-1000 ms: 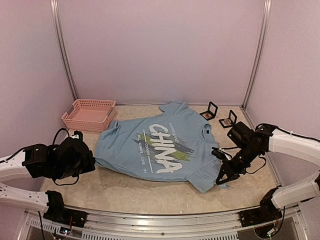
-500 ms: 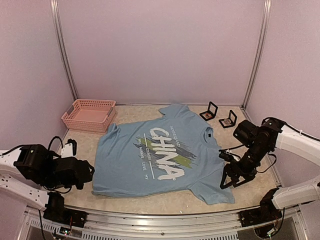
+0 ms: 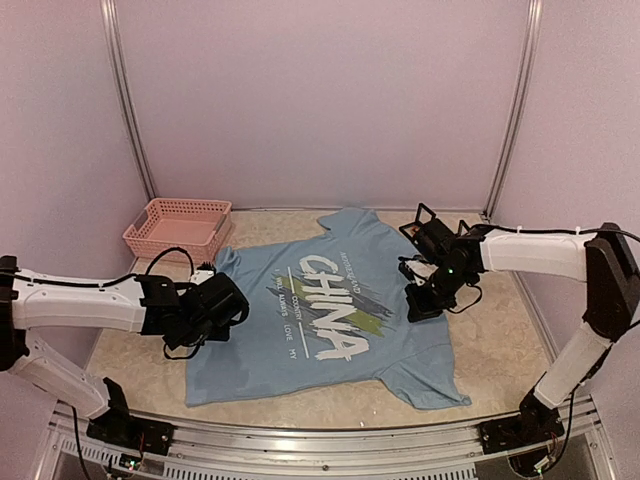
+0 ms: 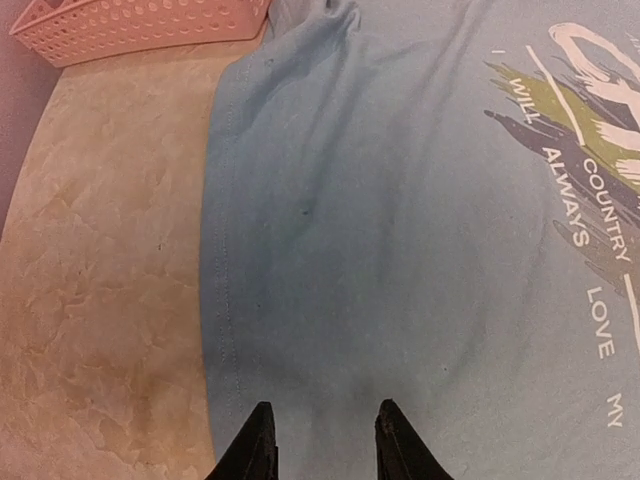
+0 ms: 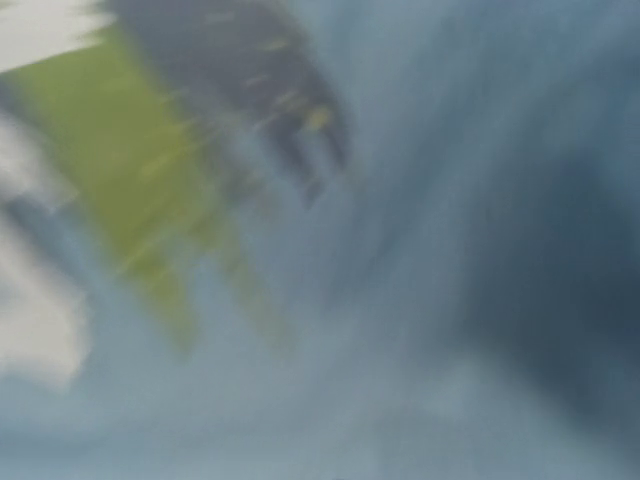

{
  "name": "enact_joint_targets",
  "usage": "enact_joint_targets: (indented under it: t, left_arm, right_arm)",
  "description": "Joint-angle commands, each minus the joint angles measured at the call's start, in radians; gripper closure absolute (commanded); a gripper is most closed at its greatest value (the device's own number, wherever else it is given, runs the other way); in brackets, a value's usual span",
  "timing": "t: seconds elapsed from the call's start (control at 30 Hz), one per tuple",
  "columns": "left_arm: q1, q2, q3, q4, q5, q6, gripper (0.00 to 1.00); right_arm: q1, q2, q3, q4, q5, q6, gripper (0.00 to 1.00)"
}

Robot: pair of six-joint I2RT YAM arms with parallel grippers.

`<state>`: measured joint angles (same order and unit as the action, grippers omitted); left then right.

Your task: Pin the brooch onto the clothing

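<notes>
- Top external view: the clothing, a light blue T-shirt with white "CHINA" lettering, lies spread flat in the middle of the bench, print up, collar to the right.
- The left claw hangs over the shirt's left edge. The right claw sits low over the shirt near the collar.
- A pink basket stands at the back left, just beside the shirt's far corner.
- Left wrist view: the left claw is spread, its two dark fingertips apart with nothing between them, over plain blue clothing near its stitched edge.
- Marbled bench shows to the left and the basket at the top.
- Right wrist view: heavily blurred, filled by clothing with green and dark strokes. The right claw is pressed together; whether it pinches cloth I cannot tell.
</notes>
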<state>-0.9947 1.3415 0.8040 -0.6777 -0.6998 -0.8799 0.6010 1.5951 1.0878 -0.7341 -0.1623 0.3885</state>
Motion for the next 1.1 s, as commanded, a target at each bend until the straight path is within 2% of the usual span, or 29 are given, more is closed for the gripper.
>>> enact_joint_targets:
  t: [0.0, 0.1, 0.33, 0.53, 0.67, 0.87, 1.0, 1.07]
  left_arm:
    - [0.062, 0.068, -0.085, 0.239, 0.142, 0.159, 0.69]
    - [0.053, 0.152, -0.148, 0.264, 0.19, 0.126, 0.69]
    - [-0.075, 0.281, -0.205, 0.245, 0.258, -0.016, 0.65]
    - [-0.287, 0.329, -0.195, 0.089, 0.275, -0.197, 0.64]
    - [-0.333, 0.327, -0.159, -0.038, 0.283, -0.24, 0.63]
    - [-0.375, 0.18, -0.217, -0.12, 0.394, -0.307, 0.62]
    - [-0.35, 0.066, -0.118, -0.331, 0.294, -0.311, 0.55]
    - [-0.263, 0.006, -0.044, -0.334, 0.232, -0.225, 0.5]
  right_arm:
    - [0.005, 0.122, -0.068, 0.215, 0.053, 0.006, 1.0]
    - [0.006, 0.155, -0.133, 0.239, 0.048, 0.029, 1.0]
    - [0.014, 0.094, -0.29, 0.247, 0.025, 0.1, 1.0]
    - [0.029, -0.064, -0.411, 0.161, 0.015, 0.157, 1.0]
    - [0.044, -0.143, -0.455, 0.088, -0.012, 0.183, 1.0]
    - [0.05, -0.236, -0.413, -0.052, -0.056, 0.196, 1.0]
    - [0.05, -0.233, -0.255, -0.162, -0.06, 0.151, 1.0]
    - [0.039, -0.203, -0.124, -0.191, -0.03, 0.114, 1.0]
